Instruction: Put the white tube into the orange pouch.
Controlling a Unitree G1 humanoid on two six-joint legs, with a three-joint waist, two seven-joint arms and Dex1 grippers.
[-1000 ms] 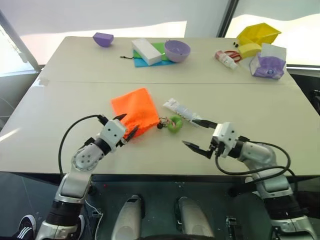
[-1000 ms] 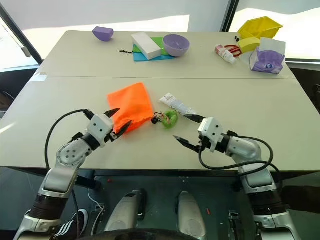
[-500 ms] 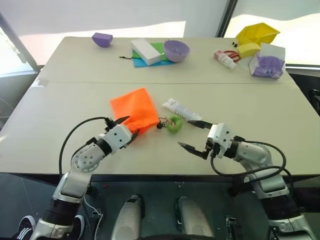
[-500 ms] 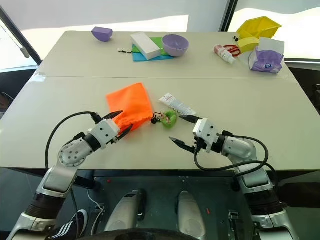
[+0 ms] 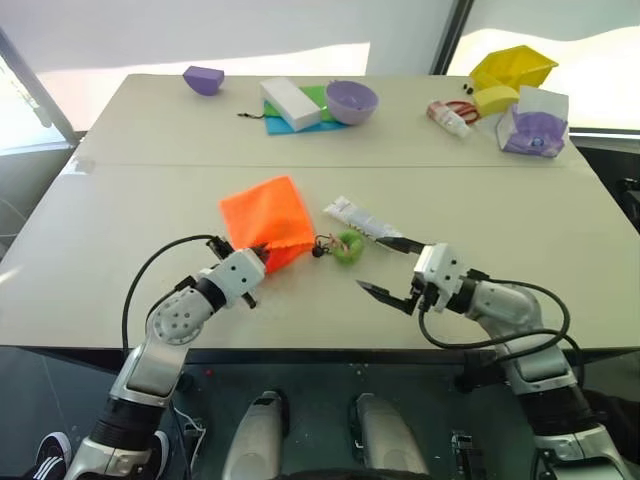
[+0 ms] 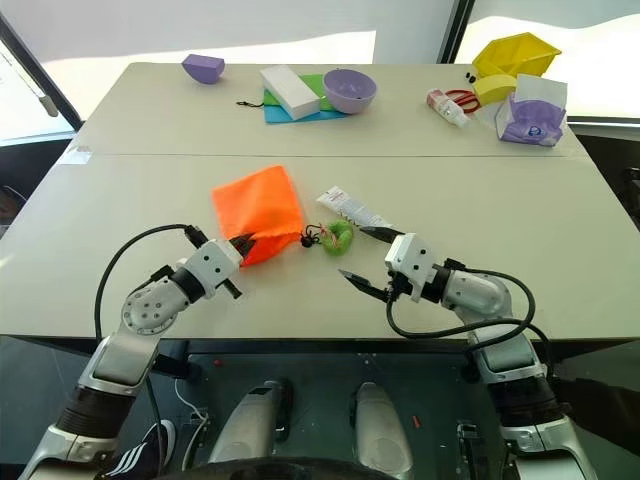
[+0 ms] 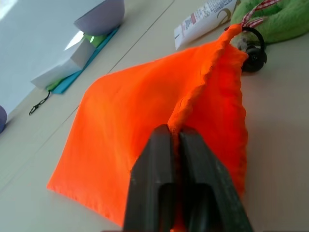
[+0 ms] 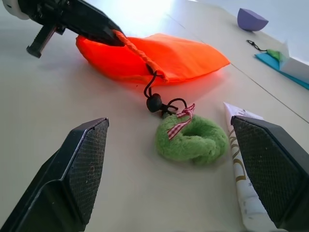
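Fabric is pinched at the mouth of the orange pouch [image 5: 265, 218] by the left gripper [image 7: 176, 145], whose black fingers [image 7: 153, 166] are pressed together on a raised fold of the hem, probably to lift one lip so the bag gapes; the rest of the pouch lies flat on the pale table [image 5: 150, 210], soft, thin and slightly crumpled, with a puckered drawstring edge; its dark cord [image 8: 153, 94] runs through a small black stopper to a fuzzy green ring [image 8: 193, 137] tied with a red checked ribbon, lying between pouch and tube; the white tube [image 5: 362, 218] rests flat on the table just beyond the ring, slim and smooth with faint print, one end reaching under the far finger of the right gripper [image 5: 392, 267]; that gripper hangs just above the table with jaws spread wide and empty, textured pads [image 8: 89, 159] facing inward, seemingly poised to take the tube
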